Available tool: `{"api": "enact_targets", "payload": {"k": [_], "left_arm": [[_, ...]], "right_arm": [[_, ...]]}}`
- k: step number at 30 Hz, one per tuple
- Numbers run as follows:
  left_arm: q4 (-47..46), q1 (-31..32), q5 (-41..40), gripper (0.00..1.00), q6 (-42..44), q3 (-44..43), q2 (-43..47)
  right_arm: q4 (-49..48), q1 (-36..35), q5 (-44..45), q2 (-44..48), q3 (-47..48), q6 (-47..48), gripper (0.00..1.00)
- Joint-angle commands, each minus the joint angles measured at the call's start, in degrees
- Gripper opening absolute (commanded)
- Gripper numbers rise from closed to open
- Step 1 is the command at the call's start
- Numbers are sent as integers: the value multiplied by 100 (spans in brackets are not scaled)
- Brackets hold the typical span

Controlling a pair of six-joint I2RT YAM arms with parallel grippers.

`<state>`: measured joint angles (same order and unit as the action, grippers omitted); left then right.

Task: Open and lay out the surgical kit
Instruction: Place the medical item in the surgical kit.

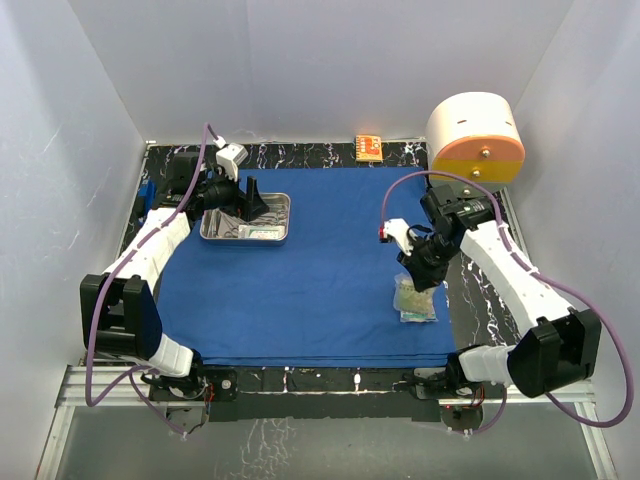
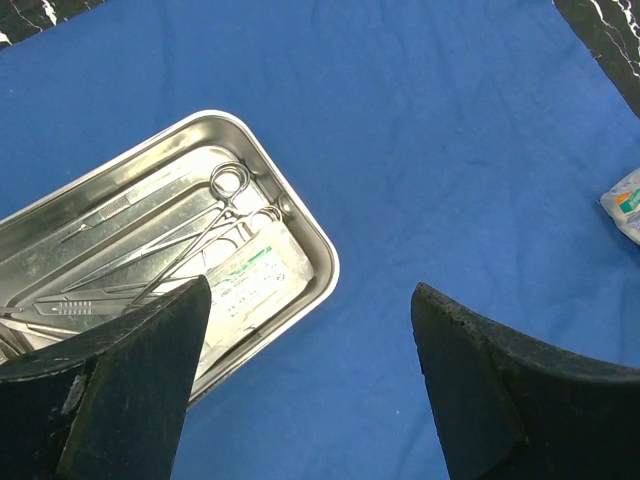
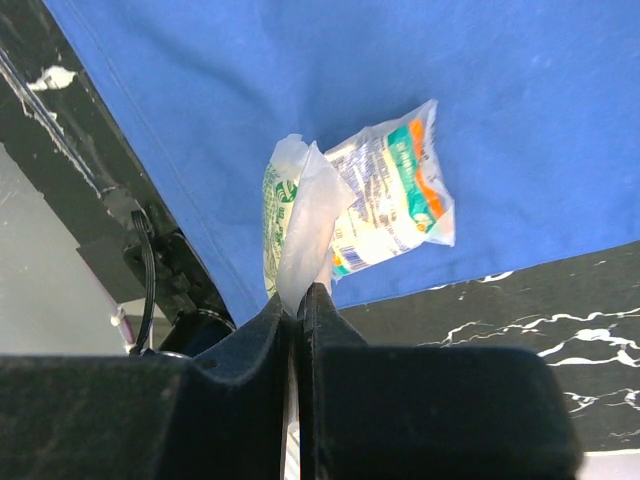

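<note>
Royal-blue cloth drape (image 1: pixel 320 290) is bearing a shiny rectangular steel tray (image 2: pixel 326 262); left gripper (image 2: pixel 310 290) is gaping, right gripper (image 3: pixel 300 293) is pinching a crinkly sealed plastic packet (image 3: pixel 390 200).

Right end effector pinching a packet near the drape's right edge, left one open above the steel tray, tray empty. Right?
No, the tray isn't empty: the left wrist view shows ring-handled forceps, other slim instruments and a sealed packet in it. Rest holds: right end effector shut on the printed packet, left end effector open.

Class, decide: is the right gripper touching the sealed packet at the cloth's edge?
Touching. The right wrist view shows the right gripper shut on the white edge of the sealed packet.
</note>
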<state>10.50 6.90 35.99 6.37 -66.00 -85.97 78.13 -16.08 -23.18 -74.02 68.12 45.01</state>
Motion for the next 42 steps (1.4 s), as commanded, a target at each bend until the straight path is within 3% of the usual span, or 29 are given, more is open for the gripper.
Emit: {"api": "enact_targets", "payload": {"k": [1, 14, 29, 37, 42], "left_arm": [[-125, -19, 70, 80, 27, 49, 76], [-51, -22, -18, 81, 142, 14, 104], [-48, -22, 12, 81, 149, -1, -9], [-31, -22, -21, 81, 151, -26, -82], [-33, -22, -6, 81, 160, -14, -86]], "right_arm": [[-21, -10, 164, -34, -278, 308, 0], [-51, 108, 397, -1256, -31, 1190, 0], [-140, 263, 91, -2393, 372, 1388, 18], [-302, 263, 278, -2539, 447, 1290, 24], [-350, 263, 382, -2772, 562, 1199, 33]]}}
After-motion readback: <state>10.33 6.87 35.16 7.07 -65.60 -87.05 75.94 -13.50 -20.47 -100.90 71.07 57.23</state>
